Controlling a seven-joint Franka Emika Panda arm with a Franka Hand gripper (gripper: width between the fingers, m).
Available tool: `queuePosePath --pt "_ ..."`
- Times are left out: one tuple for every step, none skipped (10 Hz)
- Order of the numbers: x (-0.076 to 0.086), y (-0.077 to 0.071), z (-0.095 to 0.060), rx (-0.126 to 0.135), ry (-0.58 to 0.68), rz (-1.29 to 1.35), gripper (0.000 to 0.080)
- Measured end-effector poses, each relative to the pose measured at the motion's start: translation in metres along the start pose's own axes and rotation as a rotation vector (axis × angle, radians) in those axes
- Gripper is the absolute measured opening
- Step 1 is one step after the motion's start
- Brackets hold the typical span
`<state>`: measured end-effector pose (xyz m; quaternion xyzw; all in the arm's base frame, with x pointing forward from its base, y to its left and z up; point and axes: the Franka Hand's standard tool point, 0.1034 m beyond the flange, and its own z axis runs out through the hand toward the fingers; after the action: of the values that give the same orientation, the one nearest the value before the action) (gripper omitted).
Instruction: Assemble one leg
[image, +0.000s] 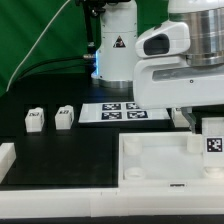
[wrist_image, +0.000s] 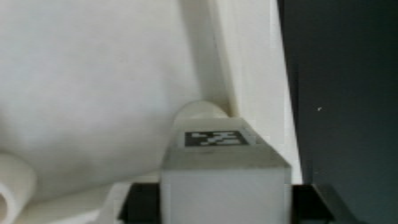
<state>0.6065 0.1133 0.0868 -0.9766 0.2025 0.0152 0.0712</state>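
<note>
My gripper (image: 207, 128) is shut on one leg (image: 213, 141), a small white block with a black-and-white tag. It holds the leg upright at the near right corner of the large white tray-like part (image: 150, 160), as seen in the exterior view. In the wrist view the leg (wrist_image: 222, 165) stands between my dark fingers (wrist_image: 143, 200), its tag facing the camera, low against the tray's white wall (wrist_image: 107, 90). Whether the leg touches the tray I cannot tell. Two more legs (image: 33, 120) (image: 65, 117) stand on the black table at the exterior view's left.
The marker board (image: 122, 111) lies behind the tray, near the robot base (image: 115, 50). A white rail (image: 8, 158) runs along the table's left and front edges. Black table surface (wrist_image: 347, 120) shows beside the tray in the wrist view.
</note>
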Motion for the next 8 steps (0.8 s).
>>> queuePosePath --pt "-0.001 -0.001 0.001 0.004 0.0 0.135 0.0294" --pt "-0.002 -0.003 0.001 0.005 -0.002 0.267 0.0294" --pt "-0.004 -0.005 0.002 0.003 -0.002 0.344 0.0294" --pt "-0.006 -0.007 0.002 0.004 -0.005 0.489 0.0294" --pt "-0.007 -0.009 0.003 0.005 -0.007 0.584 0.0294" --pt "-0.007 -0.011 0.004 0.016 -0.009 0.732 0.0294" --pt "-0.007 -0.011 0.004 0.022 -0.012 0.829 0.0294" --pt "-0.007 -0.012 0.004 0.027 -0.019 0.904 0.0294"
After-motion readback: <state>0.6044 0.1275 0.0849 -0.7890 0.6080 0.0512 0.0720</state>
